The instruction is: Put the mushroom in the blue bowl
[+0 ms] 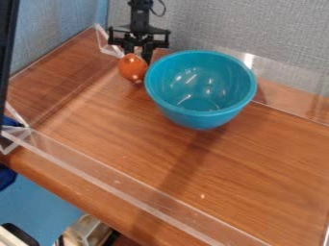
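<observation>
The gripper (138, 46) hangs straight down at the far left of the table (154, 173), its black fingers (119, 38) drawn in on the mushroom (133, 65), which hangs below them just beside the bowl's (199, 88) left rim. The view is too small to say whether the mushroom has fully cleared the wood, but it looks lifted rather than resting, and it is not yet over the bowl. The mushroom is a small toy with a rounded orange-brown cap, far smaller than the bowl, so it is probably very light and puts little load on the hold. Its cap looks smooth and curved, so it may slip or roll out of a pinch set too high on the dome; a hold across the widest part of the cap seems safest. It looks like hard plastic or firm rubber, unlikely to break if dropped, though it could bounce or roll on the slick wood. The bowl is deep and glossy, empty inside, with a wide mouth, so a release from just above its middle should keep the mushroom inside.
</observation>
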You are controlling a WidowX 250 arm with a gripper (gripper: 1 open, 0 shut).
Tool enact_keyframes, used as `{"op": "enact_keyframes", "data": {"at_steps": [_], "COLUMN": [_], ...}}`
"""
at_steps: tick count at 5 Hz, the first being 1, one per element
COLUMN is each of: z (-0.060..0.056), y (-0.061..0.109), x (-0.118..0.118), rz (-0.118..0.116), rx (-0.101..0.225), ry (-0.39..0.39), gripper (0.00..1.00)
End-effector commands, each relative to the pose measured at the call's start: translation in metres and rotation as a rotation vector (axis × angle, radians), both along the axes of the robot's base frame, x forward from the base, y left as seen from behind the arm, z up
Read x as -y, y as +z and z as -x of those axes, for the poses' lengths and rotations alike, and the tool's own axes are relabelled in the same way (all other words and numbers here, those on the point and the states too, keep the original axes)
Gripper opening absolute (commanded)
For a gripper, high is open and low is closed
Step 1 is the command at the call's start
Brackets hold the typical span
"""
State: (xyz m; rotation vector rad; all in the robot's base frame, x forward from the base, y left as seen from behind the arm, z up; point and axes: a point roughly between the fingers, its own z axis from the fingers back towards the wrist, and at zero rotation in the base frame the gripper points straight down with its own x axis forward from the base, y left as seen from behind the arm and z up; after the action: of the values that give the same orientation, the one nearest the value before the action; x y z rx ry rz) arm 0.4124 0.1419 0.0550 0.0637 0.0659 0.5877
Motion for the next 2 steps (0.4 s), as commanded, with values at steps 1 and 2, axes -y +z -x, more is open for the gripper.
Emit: {"op": "enact_keyframes", "data": {"at_steps": [1, 2], "z": [-0.0071, -0.0045], "y": [0.0631, 0.0658], "x": [0.0000, -0.0006], "rz": [-0.045, -0.045], "rx": [0.143, 0.143], "ry": [-0.029, -0.052], "gripper": [0.00, 0.00]}}
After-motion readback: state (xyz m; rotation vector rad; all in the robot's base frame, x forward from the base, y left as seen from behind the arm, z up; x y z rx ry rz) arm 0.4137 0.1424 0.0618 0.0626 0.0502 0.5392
